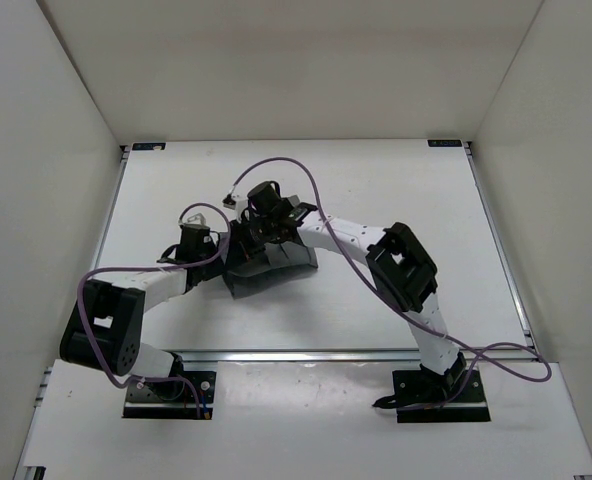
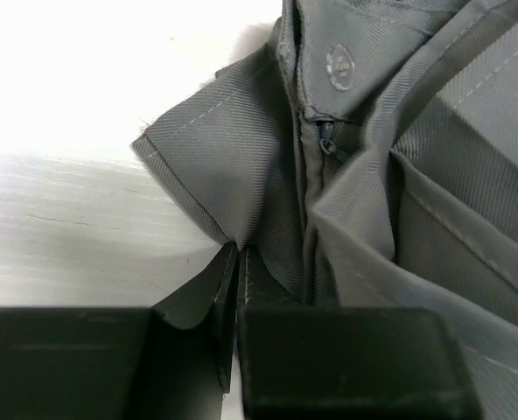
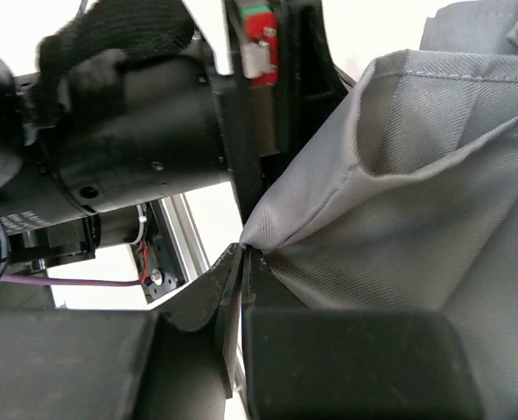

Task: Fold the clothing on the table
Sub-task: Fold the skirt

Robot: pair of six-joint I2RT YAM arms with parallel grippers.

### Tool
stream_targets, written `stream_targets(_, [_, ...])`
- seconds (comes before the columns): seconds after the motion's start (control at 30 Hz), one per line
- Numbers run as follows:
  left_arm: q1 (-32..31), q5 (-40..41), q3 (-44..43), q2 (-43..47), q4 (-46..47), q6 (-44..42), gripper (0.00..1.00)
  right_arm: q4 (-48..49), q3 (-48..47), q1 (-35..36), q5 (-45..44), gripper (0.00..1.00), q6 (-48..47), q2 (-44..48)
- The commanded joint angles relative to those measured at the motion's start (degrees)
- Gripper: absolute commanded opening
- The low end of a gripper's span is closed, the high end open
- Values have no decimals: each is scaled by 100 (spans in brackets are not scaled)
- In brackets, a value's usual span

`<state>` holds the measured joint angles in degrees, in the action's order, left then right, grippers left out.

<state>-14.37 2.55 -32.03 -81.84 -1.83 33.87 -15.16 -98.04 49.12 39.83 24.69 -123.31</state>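
We find the clothing (image 1: pixel 276 268) bunched near the middle of the worktop (image 1: pixel 396 190), a little toward its left edge and well apart from every corner. Part of it looks lifted off the surface, while the rest lies rumpled beneath the two wrists.

Both arms reach in from the near edge and meet over the cloth. The left gripper (image 2: pixel 237 262) is clenched on a thin edge of the grey fabric, with a stitched hem corner fanning out just beyond its tips. The button (image 2: pixel 339 66) and the zip (image 2: pixel 326 140) beside that corner suggest to us that it has the waist end of a pair of trousers or shorts.

The right gripper (image 3: pixel 244 255) is likewise pinched tight on a fold, and the cloth rises from its tips in a taut sheet. The left arm (image 3: pixel 110 131) stands close behind it.

We judge that the two pinches are kept near each other so that one edge can be carried as a single line and laid over the rest. The grips sit at the very margin of the fabric, which leaves the body of the garment free to hang and flatten. The risk we see is a thin hem slipping out of either pinch.
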Motion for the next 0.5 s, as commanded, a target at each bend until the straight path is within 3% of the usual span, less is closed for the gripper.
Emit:
stream_targets(0.0, [13, -114, 162, 125, -178, 41, 3, 180, -207, 71, 113, 0, 150, -193])
stream_targets(0.17, [145, -166, 268, 274, -204, 6, 6, 225, -31, 62, 34, 0, 195, -176])
stream_targets(0.3, [303, -254, 338, 458, -151, 6, 20, -215, -372, 106, 59, 0, 71, -404])
stream_targets(0.37, [338, -412, 355, 511, -108, 67, 38, -365, -357, 176, 16, 0, -51, -422])
stream_targets(0.47, [461, -500, 443, 756, -3, 199, 42, -435, -347, 194, -81, 0, -139, -457])
